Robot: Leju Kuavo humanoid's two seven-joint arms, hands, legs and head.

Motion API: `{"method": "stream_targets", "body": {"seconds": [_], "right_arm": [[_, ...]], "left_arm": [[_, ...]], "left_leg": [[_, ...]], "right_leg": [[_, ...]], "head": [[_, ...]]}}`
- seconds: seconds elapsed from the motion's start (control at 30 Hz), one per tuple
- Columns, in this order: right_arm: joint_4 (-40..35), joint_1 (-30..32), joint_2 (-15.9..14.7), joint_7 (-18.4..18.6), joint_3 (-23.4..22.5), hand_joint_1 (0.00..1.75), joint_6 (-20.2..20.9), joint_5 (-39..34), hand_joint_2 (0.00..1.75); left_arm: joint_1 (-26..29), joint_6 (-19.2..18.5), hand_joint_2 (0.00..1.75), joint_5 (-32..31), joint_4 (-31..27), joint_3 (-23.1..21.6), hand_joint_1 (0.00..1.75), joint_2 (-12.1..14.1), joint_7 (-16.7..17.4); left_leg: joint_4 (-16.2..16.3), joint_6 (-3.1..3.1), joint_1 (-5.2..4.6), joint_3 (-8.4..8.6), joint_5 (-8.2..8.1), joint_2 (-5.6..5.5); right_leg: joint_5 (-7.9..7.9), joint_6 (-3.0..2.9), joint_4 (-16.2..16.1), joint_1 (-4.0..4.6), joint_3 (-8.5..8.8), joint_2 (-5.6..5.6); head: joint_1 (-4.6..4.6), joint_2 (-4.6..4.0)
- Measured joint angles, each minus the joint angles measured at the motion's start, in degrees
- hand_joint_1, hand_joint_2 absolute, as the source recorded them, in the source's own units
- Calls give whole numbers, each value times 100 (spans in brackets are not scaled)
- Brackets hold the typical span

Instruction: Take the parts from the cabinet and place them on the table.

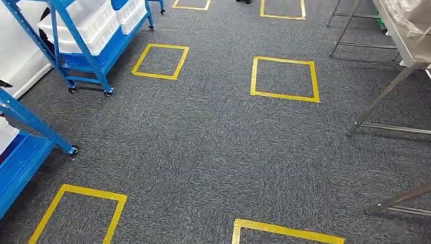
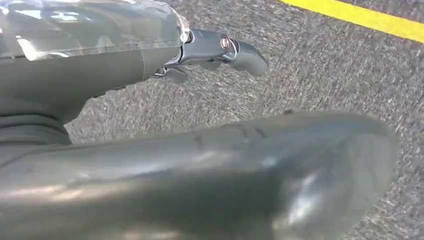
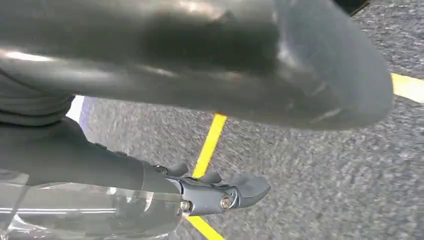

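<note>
Pick-up step, judged not yet done: the left hand point(image 2: 150, 150) is open and empty, with a clear wrap covering the hand itself behind its dark fingers point(image 2: 235, 50), whose tips are sticking out straight beyond the wrap. The right hand point(image 3: 165, 65) is open and empty too, with clear film covering the hand itself. Both wrist views are looking down at grey carpet point(image 1: 203, 152) crossed by yellow tape, so both arms appear to be hanging at the robot's sides, with no parts in the hands. In the head view, the blue wheeled cabinet point(image 1: 86, 46) with white bins point(image 1: 81, 20) is standing at the upper left. The metal table point(image 1: 406, 51) is standing at the right edge, well apart from the cabinet, with a crumpled clear bag point(image 1: 406, 15) lying on its top. Yellow floor squares point(image 1: 284, 76) are lying between the two. Judgement: pick-up and placement are not yet done. The next move calls for turning and stepping toward the blue cabinet on the left, then picking up parts there.
</note>
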Motion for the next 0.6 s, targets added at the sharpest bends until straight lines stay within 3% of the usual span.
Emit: {"method": "stream_targets", "body": {"seconds": [0.1, 0.13, 0.17, 0.2, 0.27, 0.3, 0.33, 0.37, 0.4, 0.43, 0.47, 0.5, 0.6], "right_arm": [[0, -49, 2, 0, 0, 0, -2, -2, 0], [-4, -59, 0, 4, 0, 0, -4, -4, 0], [-4, -51, -7, 7, -2, 0, -9, -7, 0], [-4, -43, -7, 7, -2, 0, -11, -9, 0], [-2, -4, -9, 24, -9, 0, -13, -11, 0], [-2, 2, -9, 24, -9, 0, -13, -11, 0], [-2, 3, -9, 24, -9, 0, -13, -11, 0], [-2, 5, -9, 26, -9, 0, -11, -11, 0], [-2, 5, -15, 26, -11, 0, -13, -11, 0], [-2, 4, -28, 26, -11, 0, -13, -11, 0], [0, 21, -31, 26, -11, 0, -20, -4, 0], [4, 29, -31, 24, -11, 0, -20, 2, 0], [4, -14, -31, 24, -9, 0, -20, 24, 0]], "left_arm": [[37, -31, 0, 20, 0, 2, 0, 4, 2], [41, -48, 0, 20, 0, 2, 0, 0, 2], [31, -61, 0, 20, 0, 2, 0, -4, 7], [23, -68, 0, 22, 0, 0, 0, -4, 11], [-7, -70, 0, 28, 0, 2, 0, -4, 13], [-6, -70, 0, 35, 0, 2, 0, -4, 15], [0, -72, 0, 35, 0, 2, 0, -4, 15], [10, -74, 0, 37, 0, 2, 0, -7, 15], [14, -77, 0, 44, 0, 2, 0, -13, 18], [14, -79, 0, 46, 0, 2, 0, -20, 18], [12, -72, 0, 55, 0, 0, 0, -20, 15], [-12, -46, 0, 74, -2, 2, 0, -22, 15], [9, 37, 0, 103, 0, 2, 0, -55, 4]], "left_leg": [[-21, 66, -15, -36, 23, -190], [-102, 108, 63, 37, 90, -249], [-128, 118, 57, 41, 105, -299], [-127, 155, 57, 27, 125, -342], [-124, 170, 51, 1, 137, -480], [-113, 170, 50, -6, 137, -567], [-104, 168, 52, -5, 138, -642], [-88, 163, 55, -2, 134, -724], [-60, 140, 67, -1, 119, -822], [-25, 115, 74, -3, 102, -901], [10, 82, 85, -39, 84, -960], [84, 34, 51, -92, 59, -1017], [26, -81, 96, -153, 107, -1200]], "right_leg": [[1, 81, -25, -16, 43, -161], [-47, 143, 27, -27, 35, -19], [-147, 175, 157, -46, -20, 325], [-372, 181, 478, -59, -185, 504], [-775, 197, 1358, -82, -618, 598], [-838, 203, 1670, -89, -785, 602], [-756, 209, 1708, -103, -821, 602], [-554, 217, 1504, -122, -742, 605], [-237, 223, 1030, -145, -535, 625], [31, 234, 547, -171, -321, 730], [107, 238, 198, -213, -194, 1072], [49, 232, 119, -201, -170, 1164], [53, 136, 145, -160, -172, 972]], "head": [[0, 0], [0, 0], [-2, 0], [0, 0], [0, 0], [0, 0], [0, 0], [0, 0], [0, 0], [0, 0], [0, 0], [-2, 0], [0, 0]]}}
